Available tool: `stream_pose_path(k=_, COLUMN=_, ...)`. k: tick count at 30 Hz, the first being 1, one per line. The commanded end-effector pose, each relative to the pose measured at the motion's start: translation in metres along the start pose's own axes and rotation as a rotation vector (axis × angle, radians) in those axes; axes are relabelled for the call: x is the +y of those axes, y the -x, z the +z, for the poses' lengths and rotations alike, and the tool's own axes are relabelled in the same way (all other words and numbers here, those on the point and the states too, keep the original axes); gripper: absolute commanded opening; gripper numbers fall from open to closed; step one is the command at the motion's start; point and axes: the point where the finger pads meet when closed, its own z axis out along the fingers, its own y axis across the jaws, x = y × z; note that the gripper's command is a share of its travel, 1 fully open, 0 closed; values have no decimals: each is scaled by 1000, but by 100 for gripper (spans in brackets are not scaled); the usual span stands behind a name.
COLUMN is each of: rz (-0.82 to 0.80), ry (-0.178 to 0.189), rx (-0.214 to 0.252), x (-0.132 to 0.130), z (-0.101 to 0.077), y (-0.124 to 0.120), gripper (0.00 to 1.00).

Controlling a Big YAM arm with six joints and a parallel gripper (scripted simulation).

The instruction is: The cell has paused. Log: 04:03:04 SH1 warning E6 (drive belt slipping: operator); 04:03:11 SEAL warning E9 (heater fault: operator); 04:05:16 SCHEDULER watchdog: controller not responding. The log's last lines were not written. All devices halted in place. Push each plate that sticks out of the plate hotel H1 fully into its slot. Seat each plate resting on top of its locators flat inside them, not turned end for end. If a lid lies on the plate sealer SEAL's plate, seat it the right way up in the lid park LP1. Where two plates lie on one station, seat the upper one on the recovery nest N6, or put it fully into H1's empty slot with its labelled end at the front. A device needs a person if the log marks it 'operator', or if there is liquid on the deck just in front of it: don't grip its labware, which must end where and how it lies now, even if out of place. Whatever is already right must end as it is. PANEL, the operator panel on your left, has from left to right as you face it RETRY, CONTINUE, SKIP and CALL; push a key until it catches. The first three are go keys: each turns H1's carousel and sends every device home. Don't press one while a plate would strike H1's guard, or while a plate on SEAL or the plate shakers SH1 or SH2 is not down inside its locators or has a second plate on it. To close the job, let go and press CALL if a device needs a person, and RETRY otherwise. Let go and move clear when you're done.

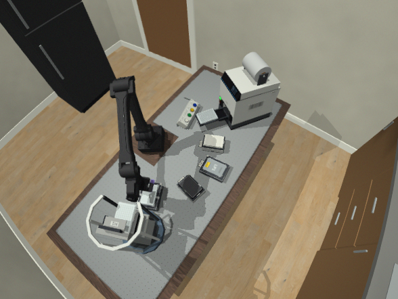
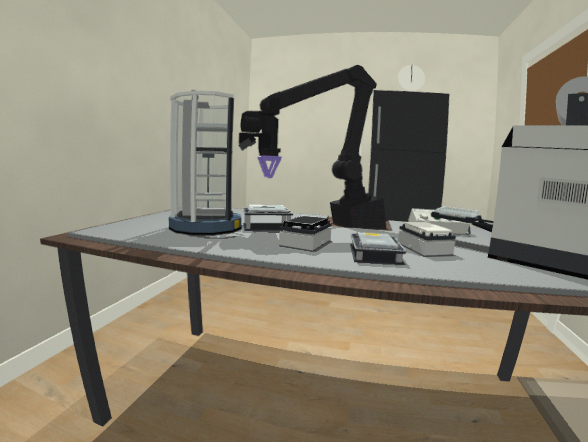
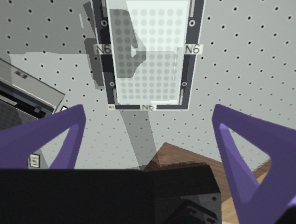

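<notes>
My gripper [image 3: 148,111] is open and empty, with its purple fingers spread wide. It hangs well above the recovery nest N6 [image 3: 148,106]. A clear well plate [image 3: 150,55] lies on that nest between the N6 labels. In the exterior view the gripper [image 2: 269,167] is high over the same plate [image 2: 267,210], beside the plate hotel H1 [image 2: 201,160]. From above, the gripper [image 1: 151,182] is just next to H1's white guard ring [image 1: 116,223]. A white plate [image 1: 126,212] shows in an upper H1 slot.
A station with a black plate [image 1: 191,187], the lid park LP1 [image 1: 214,168] and a station with a white plate [image 1: 213,142] run down the deck. The sealer SEAL [image 1: 248,91] has a plate [image 1: 207,116] on its tray. PANEL [image 1: 188,113] lies beside it.
</notes>
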Motion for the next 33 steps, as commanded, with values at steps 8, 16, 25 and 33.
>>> stream_pose_path(k=8, rz=4, ry=9, rx=-33, x=8, z=-38, y=19, gripper=100)
stream_pose_path(k=16, rz=5, ry=17, rx=-65, x=7, z=-71, y=18, gripper=100)
stream_pose_path(k=25, rz=4, ry=15, rx=-56, x=7, z=-87, y=17, gripper=100)
stream_pose_path(k=33, rz=4, ry=17, rx=-64, x=7, z=-112, y=15, gripper=100)
